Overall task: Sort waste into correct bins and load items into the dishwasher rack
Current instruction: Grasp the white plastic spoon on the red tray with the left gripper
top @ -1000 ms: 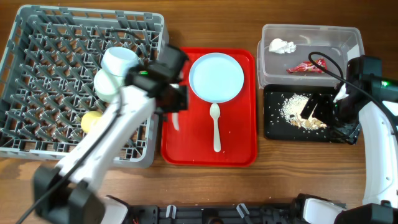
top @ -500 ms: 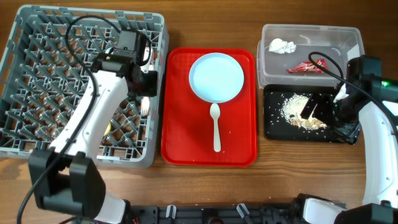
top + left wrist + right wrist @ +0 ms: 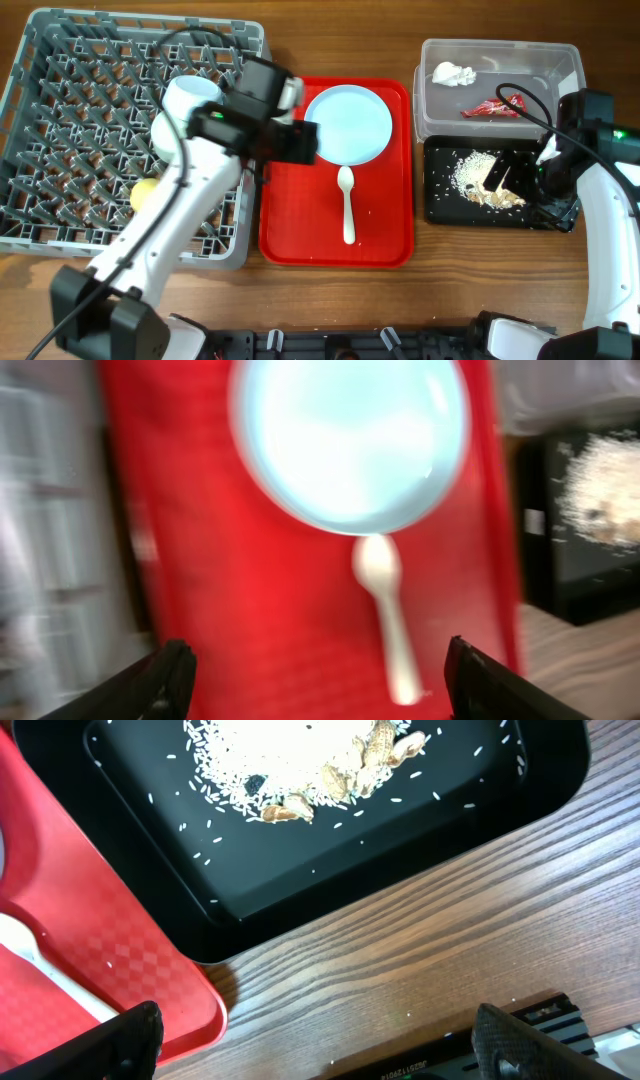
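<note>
Rack (image 3: 60, 120) far left. Left claw (image 3: 320, 675) spread wide and empty over red tray (image 3: 290, 230), just short of plate (image 3: 348, 123) and spoon (image 3: 347, 205). Plate likely stiff, slick, flat: take it by the rim. Spoon light, thin: pinch the handle. Right claw (image 3: 320, 1040) gaping, empty, above black tray (image 3: 400, 850) edge and worktop (image 3: 400, 970).

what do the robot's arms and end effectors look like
Both arms are white tubular links with black joints. The left arm has a rounded white elbow; the right arm carries a small green light and thin black cables. The left end effector and right end effector each have two black fingers.
</note>
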